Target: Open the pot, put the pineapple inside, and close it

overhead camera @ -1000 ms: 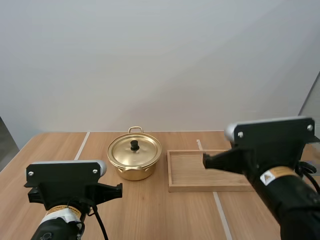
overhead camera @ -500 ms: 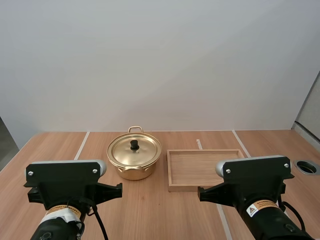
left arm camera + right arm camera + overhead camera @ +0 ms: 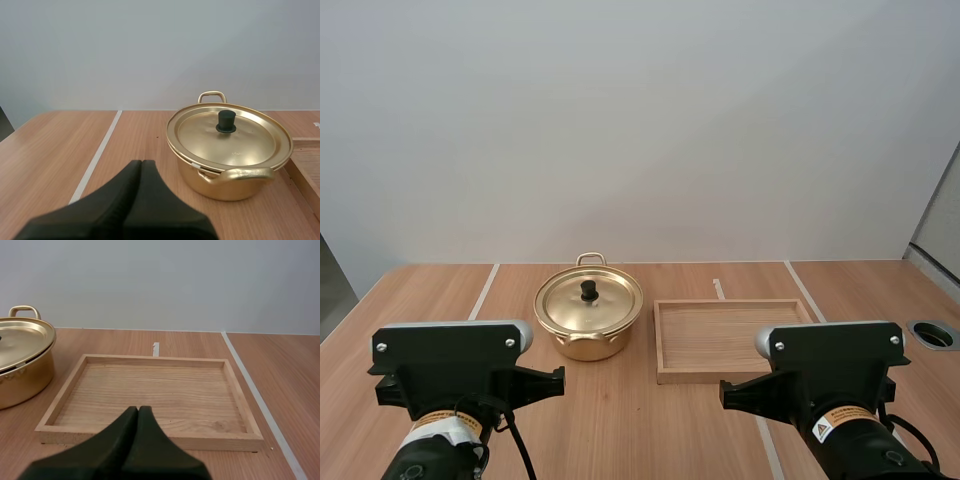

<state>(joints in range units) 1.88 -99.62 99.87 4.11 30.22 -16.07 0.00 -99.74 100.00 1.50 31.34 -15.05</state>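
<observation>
A golden pot (image 3: 588, 315) stands at the table's middle with its lid (image 3: 229, 131) on, a black knob (image 3: 226, 121) at the lid's centre. My left gripper (image 3: 141, 165) is shut on nothing, its fingers together as one dark wedge, low and short of the pot. My right gripper (image 3: 138, 411) is also shut on nothing, at the near edge of the wooden tray (image 3: 150, 432). In the high view the left gripper (image 3: 556, 382) and right gripper (image 3: 728, 392) sit at the near side of the table. The tray (image 3: 665, 372) holds nothing.
The wooden tray lies just right of the pot (image 3: 20, 365). Pale lines (image 3: 483, 292) run across the wooden table. A round grommet hole (image 3: 932, 334) sits at the table's far right edge.
My right arm has come almost straight down at the near side of the table. The left arm and the pot have not moved.
</observation>
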